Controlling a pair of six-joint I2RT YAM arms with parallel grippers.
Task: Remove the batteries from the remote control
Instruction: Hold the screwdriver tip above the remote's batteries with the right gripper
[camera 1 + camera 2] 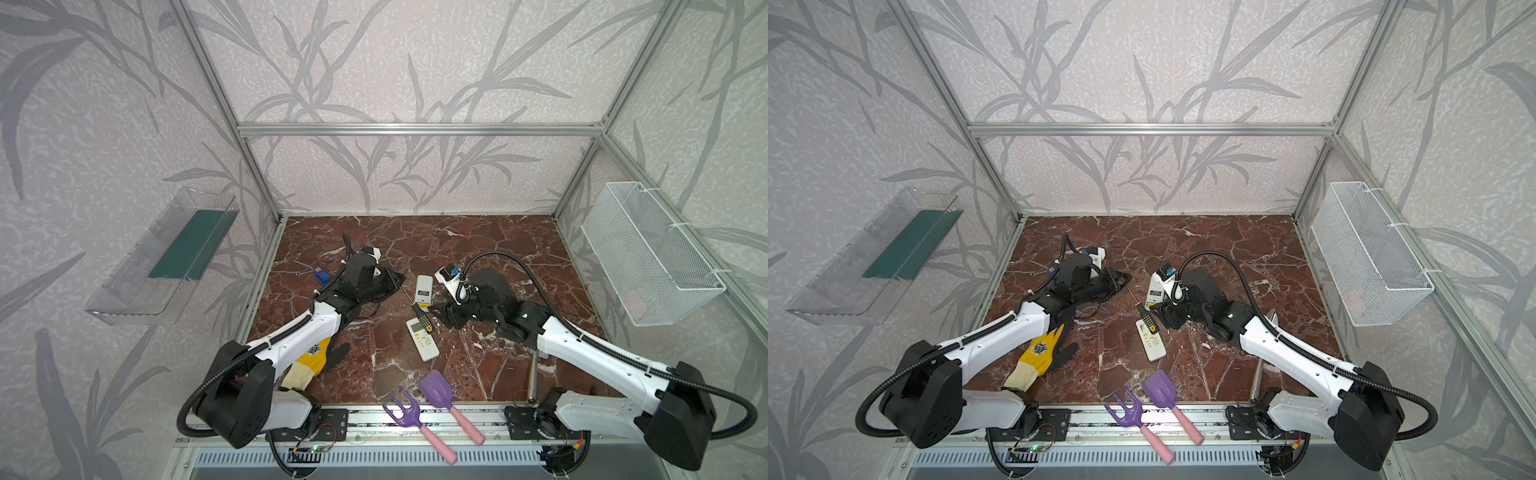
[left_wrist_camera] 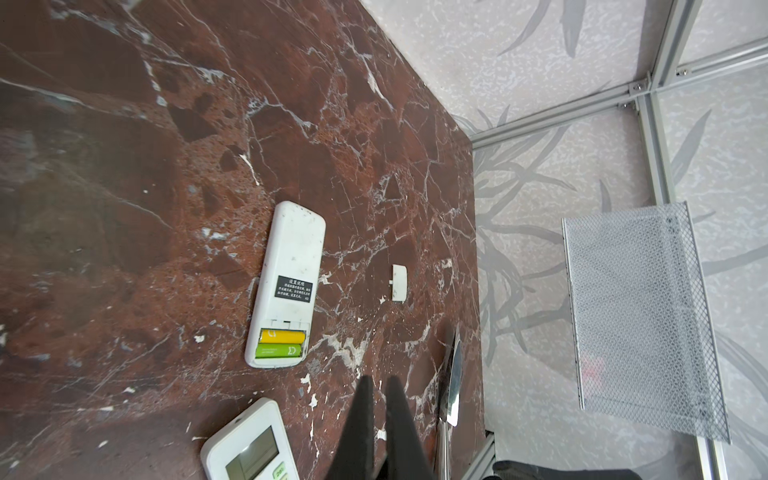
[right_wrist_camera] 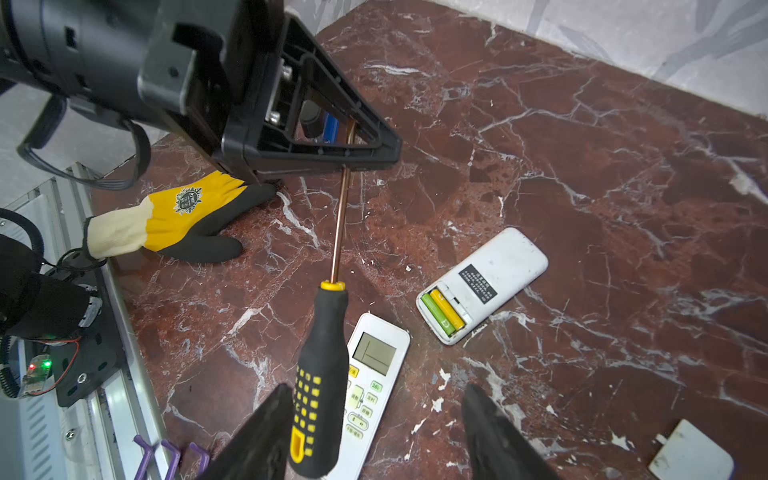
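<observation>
In a top view, right gripper sat just beside the open remote. Left wrist: left gripper was pressed together, near 2 batteries in that remote's bay. Right wrist: right jaws were spread, screwdriver beside them in the left gripper. Best bet looked like prying 1 battery's end up first.

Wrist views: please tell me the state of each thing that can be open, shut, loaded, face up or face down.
face-down remote: battery bay open
batteries: two, seated in the bay
cover: off, lying apart from both remotes
face-up remote: screen up, handle of the screwdriver held above it
left gripper: shut
right gripper: open, holding nothing
</observation>
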